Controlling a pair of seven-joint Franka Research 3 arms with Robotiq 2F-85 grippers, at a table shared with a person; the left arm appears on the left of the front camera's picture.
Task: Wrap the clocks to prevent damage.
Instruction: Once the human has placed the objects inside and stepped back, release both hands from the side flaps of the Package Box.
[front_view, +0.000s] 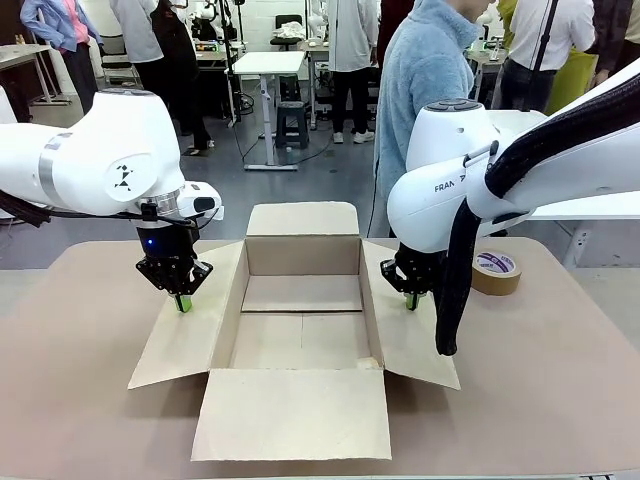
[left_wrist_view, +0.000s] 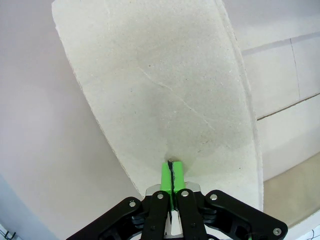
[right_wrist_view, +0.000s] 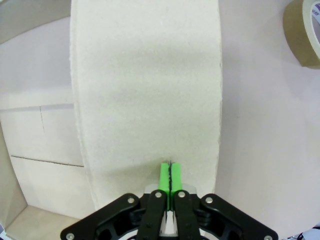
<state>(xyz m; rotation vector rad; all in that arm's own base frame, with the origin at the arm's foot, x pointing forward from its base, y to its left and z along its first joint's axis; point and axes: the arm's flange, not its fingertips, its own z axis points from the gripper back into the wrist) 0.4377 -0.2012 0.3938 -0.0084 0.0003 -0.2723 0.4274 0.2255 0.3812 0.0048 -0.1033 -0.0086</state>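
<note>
The clocks are out of view. An open cardboard box (front_view: 302, 255) stands mid-table with all its flaps folded outward. My left gripper (front_view: 182, 303) is shut, and its green tips rest on the box's left flap (front_view: 185, 340). In the left wrist view the left gripper (left_wrist_view: 172, 172) holds its pads together against that flap (left_wrist_view: 165, 90). My right gripper (front_view: 411, 301) is shut too, tips down on the right flap (front_view: 410, 345). In the right wrist view the right gripper (right_wrist_view: 170, 175) touches the same flap (right_wrist_view: 145, 90) with nothing between its pads.
A brown tape roll (front_view: 495, 271) lies on the table right of the box, seen again as the tape roll (right_wrist_view: 306, 30) at the top right corner. A person in a light blue fleece (front_view: 425, 80) stands at the far side. The front flap (front_view: 295, 415) lies toward me.
</note>
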